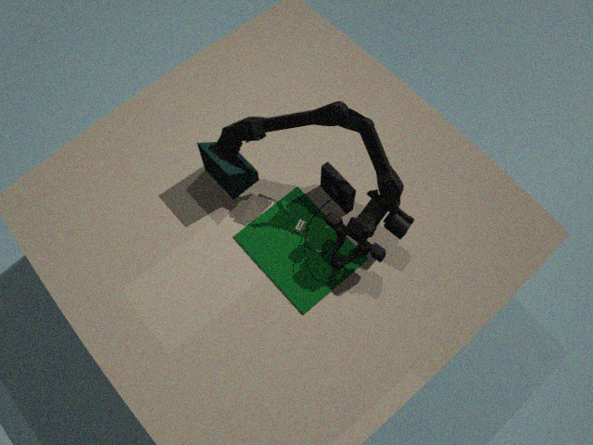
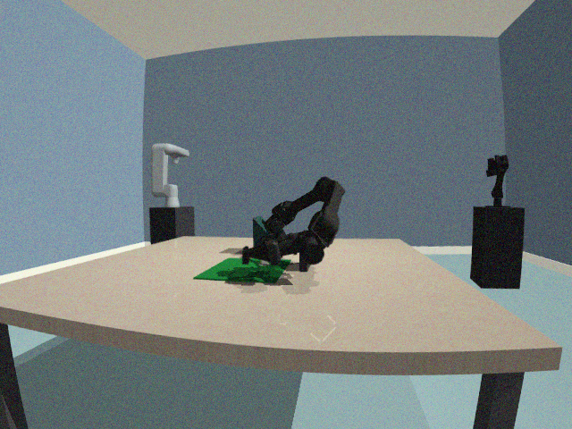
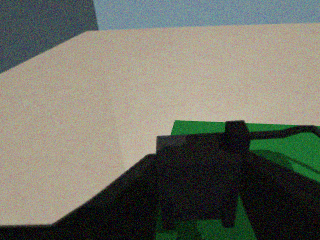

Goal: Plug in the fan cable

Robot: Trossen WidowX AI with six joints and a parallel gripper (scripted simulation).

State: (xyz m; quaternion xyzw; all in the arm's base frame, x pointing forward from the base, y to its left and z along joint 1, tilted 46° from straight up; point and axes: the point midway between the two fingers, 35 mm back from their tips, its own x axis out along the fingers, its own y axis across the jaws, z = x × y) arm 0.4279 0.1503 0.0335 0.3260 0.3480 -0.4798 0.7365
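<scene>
The green board (image 1: pixel 268 239) (image 2: pixel 212 272) lies flat on the table. The small pale fan header (image 1: pixel 300 224) is on its upper part in the top view; the wrist view does not show it. My gripper (image 1: pixel 337 261) (image 3: pixel 195 161) is shut on the dark fan plug (image 3: pixel 197 187). It holds the plug above the board's lower right part in the top view, away from the header. The black cable (image 3: pixel 275 134) leaves the plug's right side in the wrist view and loops towards the fan. The plug's underside and pin holes are hidden.
The dark square fan (image 1: pixel 337 188) (image 2: pixel 303 265) stands upright beside the board, close to my forearm. The teal arm base (image 1: pixel 232 170) is beyond the board's other side. Arm shadows fall across the board. Other robots stand on black pedestals off the table.
</scene>
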